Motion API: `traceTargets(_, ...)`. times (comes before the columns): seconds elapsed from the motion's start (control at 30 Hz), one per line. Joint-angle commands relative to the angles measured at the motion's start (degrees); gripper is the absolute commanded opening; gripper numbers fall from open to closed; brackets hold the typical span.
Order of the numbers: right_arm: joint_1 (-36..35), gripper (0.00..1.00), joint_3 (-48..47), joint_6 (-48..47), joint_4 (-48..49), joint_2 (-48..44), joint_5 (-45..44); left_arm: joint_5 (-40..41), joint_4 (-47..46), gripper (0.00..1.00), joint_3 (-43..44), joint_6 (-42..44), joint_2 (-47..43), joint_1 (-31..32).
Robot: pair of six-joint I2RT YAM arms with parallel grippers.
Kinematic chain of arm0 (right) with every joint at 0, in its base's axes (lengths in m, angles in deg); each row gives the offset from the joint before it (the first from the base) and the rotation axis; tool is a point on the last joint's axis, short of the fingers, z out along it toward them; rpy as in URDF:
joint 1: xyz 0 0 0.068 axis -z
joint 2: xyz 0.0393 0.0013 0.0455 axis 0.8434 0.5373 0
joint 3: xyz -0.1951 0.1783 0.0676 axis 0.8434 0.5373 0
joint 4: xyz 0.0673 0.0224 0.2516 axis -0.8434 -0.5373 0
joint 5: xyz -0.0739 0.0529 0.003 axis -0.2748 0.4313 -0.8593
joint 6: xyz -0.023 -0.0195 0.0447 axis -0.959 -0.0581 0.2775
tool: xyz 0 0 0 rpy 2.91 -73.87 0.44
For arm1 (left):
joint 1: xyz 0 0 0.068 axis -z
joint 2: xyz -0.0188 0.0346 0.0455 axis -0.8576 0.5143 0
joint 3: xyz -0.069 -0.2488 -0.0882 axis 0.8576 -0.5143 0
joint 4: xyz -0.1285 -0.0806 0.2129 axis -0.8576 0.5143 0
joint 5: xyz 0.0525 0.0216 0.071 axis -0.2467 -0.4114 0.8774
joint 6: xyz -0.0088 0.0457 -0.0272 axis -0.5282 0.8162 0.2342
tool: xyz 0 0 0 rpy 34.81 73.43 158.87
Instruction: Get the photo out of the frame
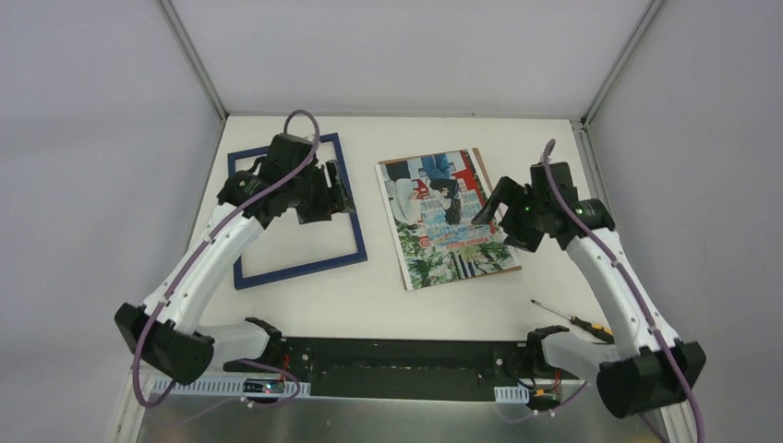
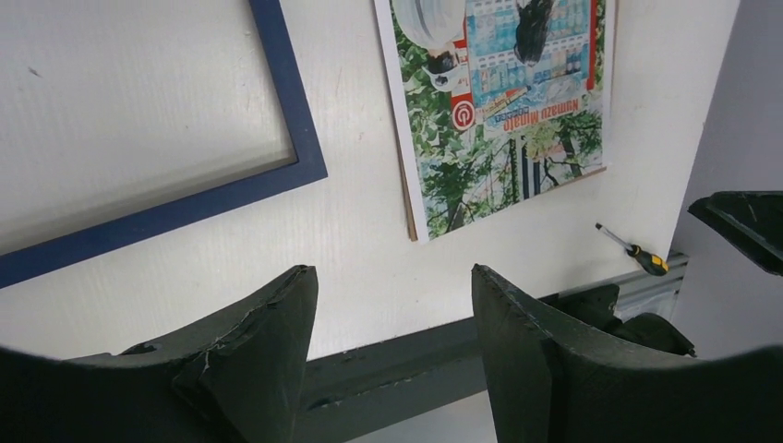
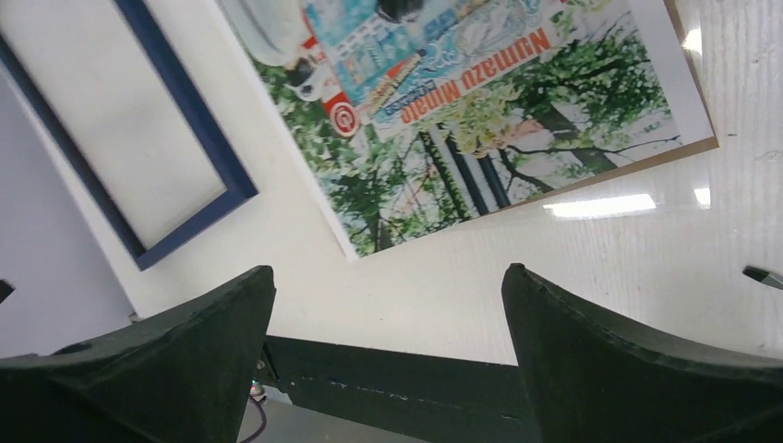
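With the photo (image 1: pixel 441 221) lying out on the surface, the job looks finished: lift both arms straight up so nothing brushes the print. Left fingers (image 2: pixel 268 341) and right fingers (image 3: pixel 591 341) are spread, holding nothing. The frame (image 1: pixel 300 268), thin, dark blue and empty, lies flat near the far left corner.

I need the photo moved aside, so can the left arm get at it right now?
Probably yes. The photo lies flat in the open just right of the frame, with nothing between it and the left tool, which is open and empty. The right tool hovers near its right edge only.
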Motion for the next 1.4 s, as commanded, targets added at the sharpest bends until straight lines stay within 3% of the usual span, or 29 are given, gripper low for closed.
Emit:
traceTargets(0.0,-0.3,0.99,1.1,3.7,-0.8,-10.7,-0.1,4.3,-3.3,0.64,-2.3,1.1,-9.0,-0.6)
traceTargets(0.27,-0.3,0.99,1.9,7.3,-7.5,-30.2,-11.7,16.9,-9.0,0.74,-6.1,3.0,-26.1,-0.5)
traceTargets(0.47,-0.3,0.99,0.8,10.4,-15.2,-37.3,-23.1,26.9,-9.7,0.99,-8.9,4.0,-36.3,-0.5)
traceTargets(0.8,-0.3,0.99,-4.5,8.1,-23.3,-41.4,-25.5,33.1,-9.7,0.99,-11.0,4.7,-47.4,-0.5)
traceTargets(1.37,-0.3,0.99,-4.1,9.1,-21.5,-44.2,-28.9,34.2,-9.8,0.99,-9.5,5.8,-46.5,-0.5)
